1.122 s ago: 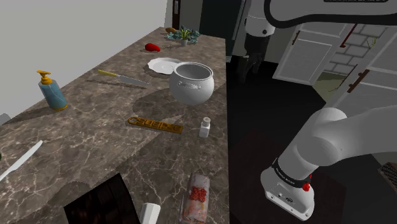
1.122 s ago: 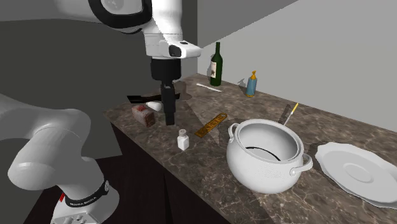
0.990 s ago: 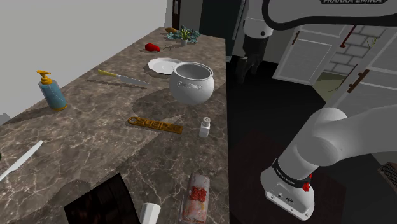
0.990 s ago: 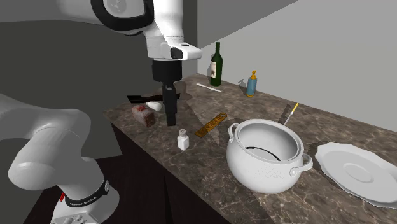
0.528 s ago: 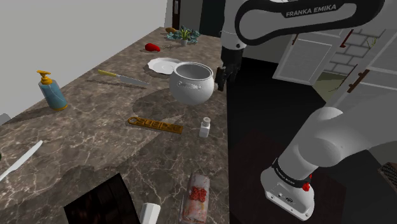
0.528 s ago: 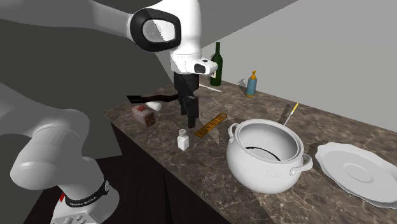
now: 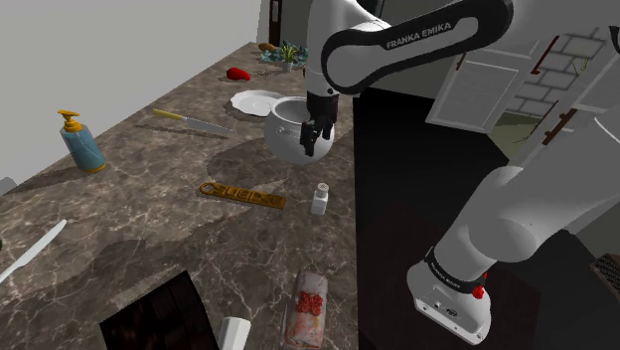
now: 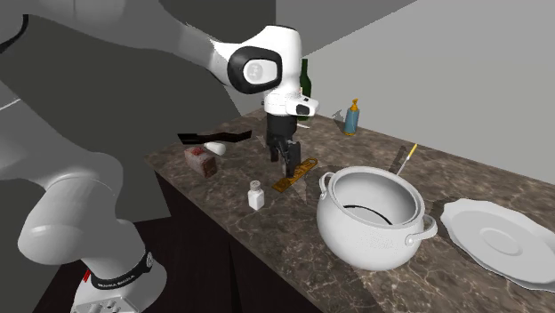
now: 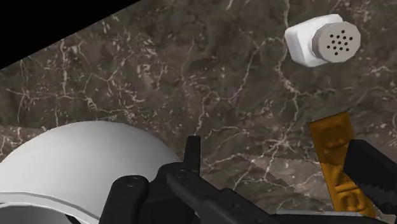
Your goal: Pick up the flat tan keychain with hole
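Note:
The flat tan keychain [image 7: 241, 194] lies on the dark marble counter [image 7: 149, 229], a long strip with cut-out letters. It also shows as a strip [image 8: 296, 174] between the white shaker and the white pot. My black gripper [image 7: 316, 134] hangs open above the counter, in front of the pot and off the keychain's end. From the second exterior view the gripper [image 8: 286, 160] sits just above the keychain's far end. In the wrist view one end of the keychain [image 9: 337, 162] lies beside one fingertip [image 9: 372, 170], with nothing between the fingers.
A white two-handled pot [image 7: 298, 127] stands right by the gripper. A small white shaker [image 7: 320, 199] sits near the counter edge. Further off are a plate [image 7: 256, 100], a knife [image 7: 192, 121], a soap bottle [image 7: 81, 144] and a wrapped packet [image 7: 308, 308].
The arm has swung in from beyond the counter's edge and lowered, bringing the gripper over the counter beside the pot and close to the keychain. The objects have not moved.

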